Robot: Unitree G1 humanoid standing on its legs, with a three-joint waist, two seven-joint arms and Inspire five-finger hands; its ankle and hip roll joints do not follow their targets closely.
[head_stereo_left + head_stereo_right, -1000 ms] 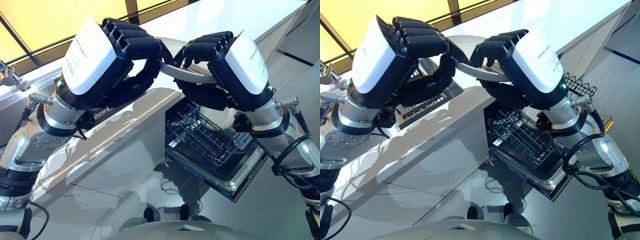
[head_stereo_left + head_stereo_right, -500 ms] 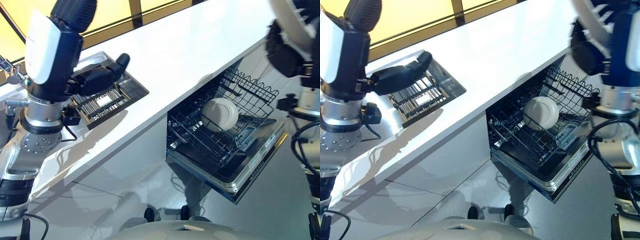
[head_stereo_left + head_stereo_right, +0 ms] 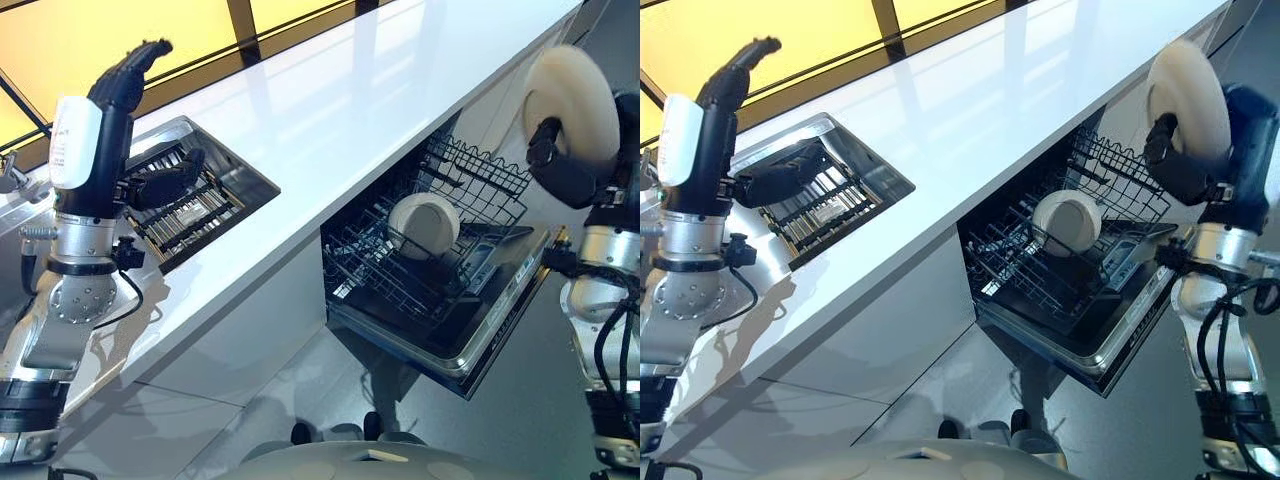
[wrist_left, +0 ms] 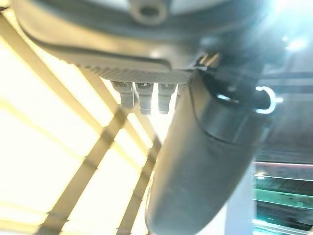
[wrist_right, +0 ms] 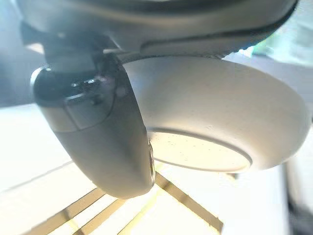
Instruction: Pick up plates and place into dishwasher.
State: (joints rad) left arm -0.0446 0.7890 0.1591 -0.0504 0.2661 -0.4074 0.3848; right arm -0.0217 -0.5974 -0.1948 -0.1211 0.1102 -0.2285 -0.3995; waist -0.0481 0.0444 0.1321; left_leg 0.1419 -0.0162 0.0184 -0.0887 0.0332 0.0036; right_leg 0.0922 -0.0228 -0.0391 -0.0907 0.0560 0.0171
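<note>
White plate (image 3: 572, 105): held up on edge in the right hand (image 3: 568, 172), above and to the right of the open dishwasher (image 3: 470, 345), well apart from the rack.
Right hand: raised high at the right side, forearm nearly upright under it; the thumb (image 5: 105, 142) lies across the plate's underside and the hand is closed around the plate's rim.
Right wrist view: the plate (image 5: 215, 117) shows its round base ring, pressed close against the hand.
Left hand (image 3: 715, 110): raised above the sink (image 3: 245, 165), forearm upright, fingers straight and pointing up, thumb (image 3: 165, 183) standing out sideways over the sink; it holds nothing.
Second plate (image 3: 422, 224): pale and round, standing tilted in the wire rack (image 3: 380, 270) of the dishwasher.
Dishwasher: door lowered, the rack pulled out over it, under the edge of the counter (image 3: 360, 90).
Counter: white and glossy, running from the sink towards the far right.
Sink: metal, set in the counter at the left, with a dark grid (image 3: 825, 205) inside it.
</note>
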